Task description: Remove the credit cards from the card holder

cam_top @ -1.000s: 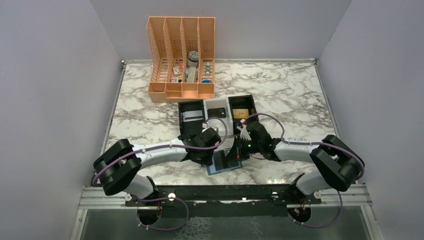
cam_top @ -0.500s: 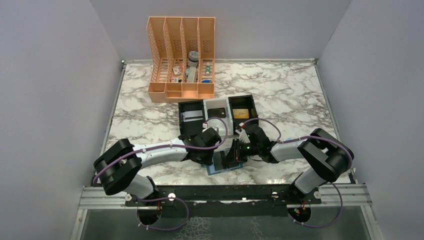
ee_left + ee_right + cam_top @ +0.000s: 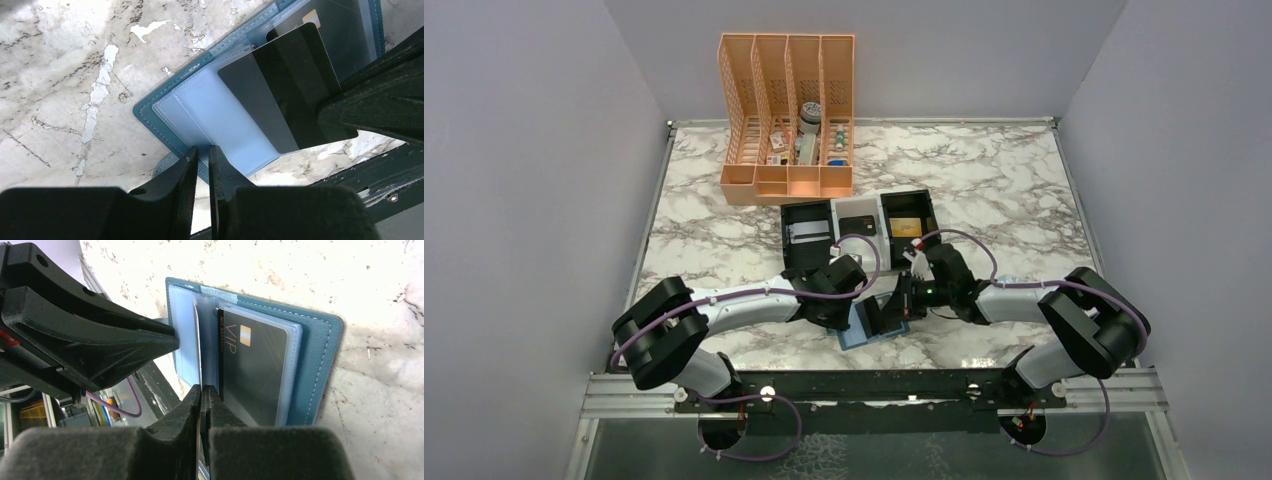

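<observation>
Since right gripper point(image 3: 202, 390) drew back, clamped on black card point(image 3: 280, 90) | card part-way out toward it | left gripper point(image 3: 202, 150) pinching holder point(image 3: 210, 110) edge | extraction underway.

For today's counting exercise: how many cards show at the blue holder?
2. One black card sticks out, pinched in the right tool; a VIP card lies sleeved in the holder. More may be hidden.

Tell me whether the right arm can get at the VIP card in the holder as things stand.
Probably not yet: the right end effector sits beside the VIP card in the card holder, but looks shut on another black card, so must release that first.
</observation>
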